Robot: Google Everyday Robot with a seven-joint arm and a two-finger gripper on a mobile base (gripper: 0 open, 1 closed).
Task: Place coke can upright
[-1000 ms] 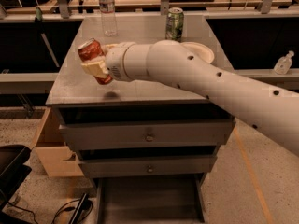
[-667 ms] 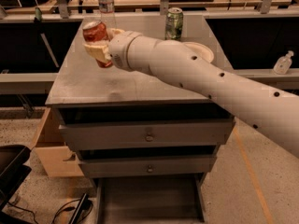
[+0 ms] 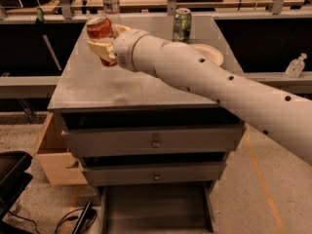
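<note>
The coke can (image 3: 100, 29), red-orange with a silver top, stands nearly upright in my gripper (image 3: 103, 44) over the left part of the grey metal cabinet top (image 3: 97, 89). The cream-coloured fingers (image 3: 100, 48) are shut around the can's lower half. The can's base is well clear of the surface. My white arm reaches in from the right across the cabinet top.
A green can (image 3: 182, 25) stands upright at the back centre. A clear plastic bottle (image 3: 111, 2) stands at the back left, just behind the coke can. A white bowl (image 3: 210, 53) is partly hidden behind my arm. Drawers are below the top; a cardboard box (image 3: 51, 155) sits left.
My gripper has lifted the coke can higher over the left part of the top and turned it from tilted to nearly upright.
</note>
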